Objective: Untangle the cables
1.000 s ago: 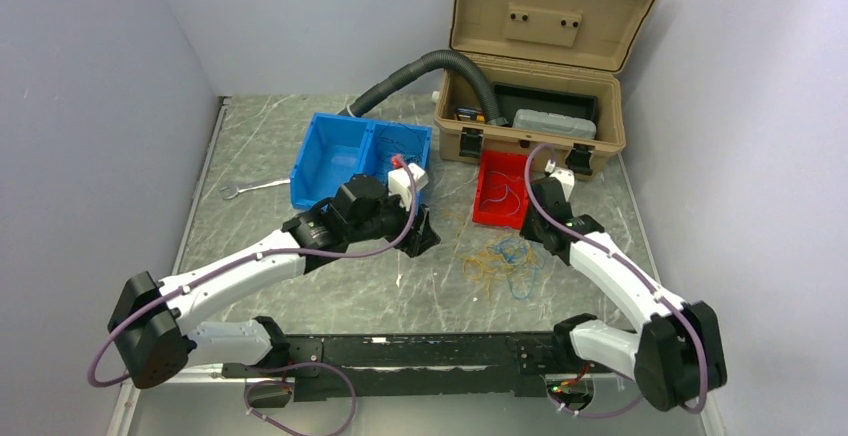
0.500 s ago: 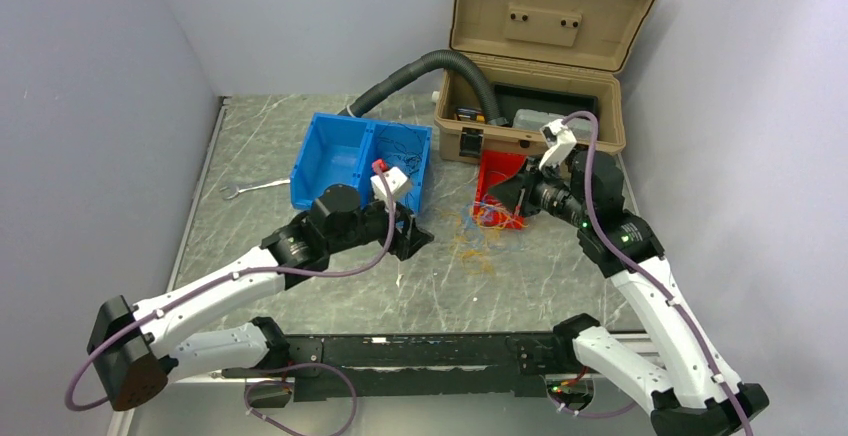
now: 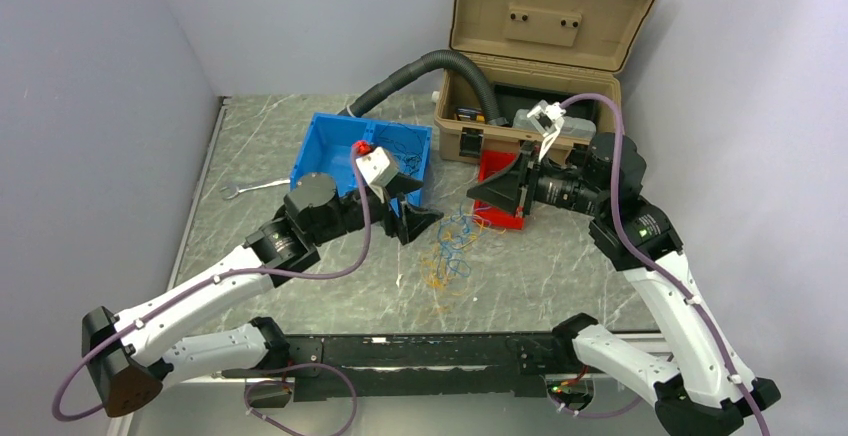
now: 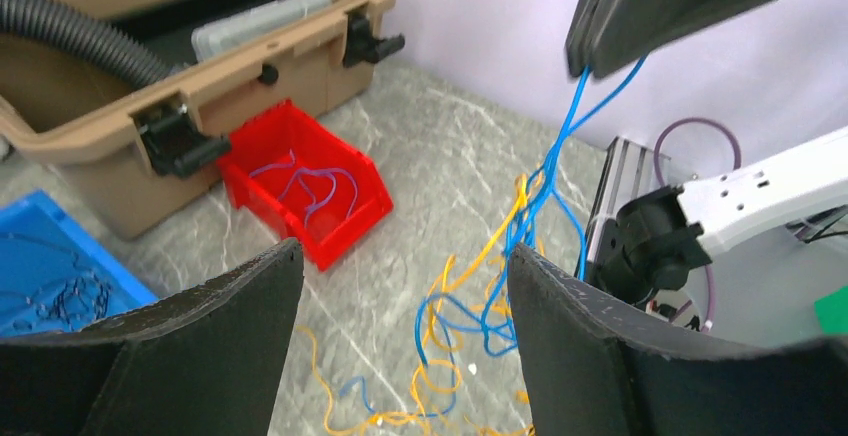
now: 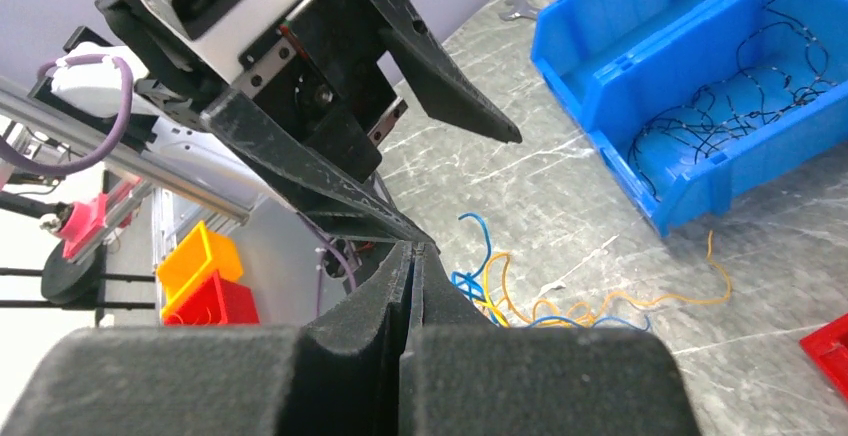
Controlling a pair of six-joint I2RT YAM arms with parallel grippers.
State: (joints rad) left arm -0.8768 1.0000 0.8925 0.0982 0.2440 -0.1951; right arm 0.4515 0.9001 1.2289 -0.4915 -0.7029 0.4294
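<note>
A tangle of thin blue and yellow-orange cables [image 3: 448, 246] lies on the table between the arms. My right gripper [image 3: 476, 194] is raised, points left and is shut on a blue cable [image 4: 590, 96]. That cable hangs from its tip down into the tangle [image 4: 470, 346]. In the right wrist view the jaws [image 5: 413, 248] are pressed together, and the cables [image 5: 530, 301] lie beyond them. My left gripper [image 3: 412, 206] is open and empty, just left of the hanging cable. In the left wrist view its fingers [image 4: 405, 251] frame the tangle.
An open tan case [image 3: 540, 56] with a grey hose [image 3: 420, 68] stands at the back. A blue bin [image 3: 340, 156] holds thin black wires [image 5: 720, 106]. A red bin [image 3: 500, 181] holds a few thin wires. A wrench [image 3: 245, 189] lies at the left.
My right gripper has risen and swung left, lifting a blue cable and dragging the tangle leftward. My left arm has risen a little, and its gripper now points right at the cable.
</note>
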